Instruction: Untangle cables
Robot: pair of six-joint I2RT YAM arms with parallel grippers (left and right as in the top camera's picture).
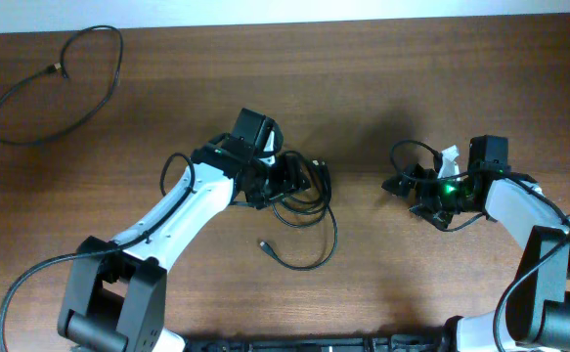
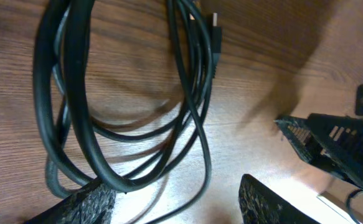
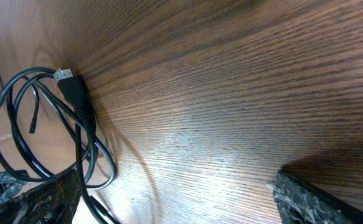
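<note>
One black cable lies alone as a loose loop at the far left of the table. The other cables form a tangled coil at the table's middle, with a plug end trailing toward the front. My left gripper is open over the coil. In the left wrist view the loops drape over my left finger, and a thin strand runs between the fingers. My right gripper is open and empty to the right of the coil. In its wrist view the coil's plug lies beside its left finger.
The wooden table stretches bare across the back right. The right gripper's fingers show at the right edge of the left wrist view. Thicker black arm wires loop by the right wrist.
</note>
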